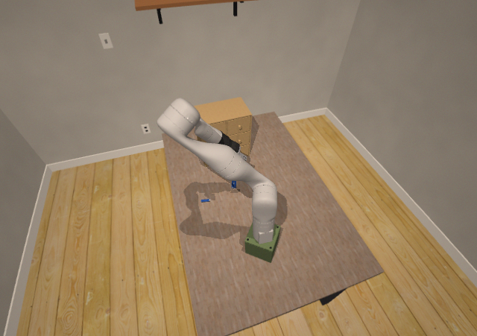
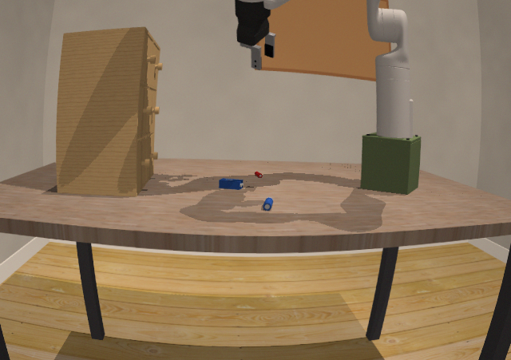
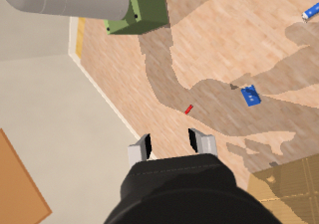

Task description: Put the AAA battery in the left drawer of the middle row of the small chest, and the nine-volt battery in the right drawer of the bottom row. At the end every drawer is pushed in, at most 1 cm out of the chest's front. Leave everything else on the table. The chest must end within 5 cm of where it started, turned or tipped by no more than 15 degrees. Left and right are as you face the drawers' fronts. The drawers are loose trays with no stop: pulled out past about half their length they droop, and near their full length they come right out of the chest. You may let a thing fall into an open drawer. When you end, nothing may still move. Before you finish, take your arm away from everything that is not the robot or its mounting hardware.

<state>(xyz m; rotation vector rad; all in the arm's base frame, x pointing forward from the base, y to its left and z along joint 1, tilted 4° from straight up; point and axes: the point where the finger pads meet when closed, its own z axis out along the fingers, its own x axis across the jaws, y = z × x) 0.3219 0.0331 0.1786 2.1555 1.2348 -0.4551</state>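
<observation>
The small wooden chest (image 2: 104, 112) stands at the table's left end, its knobbed drawer fronts facing right; all the drawers look pushed in. It also shows in the overhead view (image 1: 227, 122). A small red AAA battery (image 2: 258, 174) lies on the table, also in the wrist view (image 3: 188, 110). The blue box-shaped nine-volt battery (image 2: 230, 183) lies near it, closer to the chest, and shows in the wrist view (image 3: 250, 96). My gripper (image 2: 262, 57) is open and empty, high above the table and the batteries, to the right of the chest's top. Its fingers point down.
A blue cylindrical battery (image 2: 267, 203) lies nearer the table's front edge, also in the wrist view (image 3: 311, 10). The arm's green base block (image 2: 390, 162) stands at the right. The table's far edge runs just beyond the red battery.
</observation>
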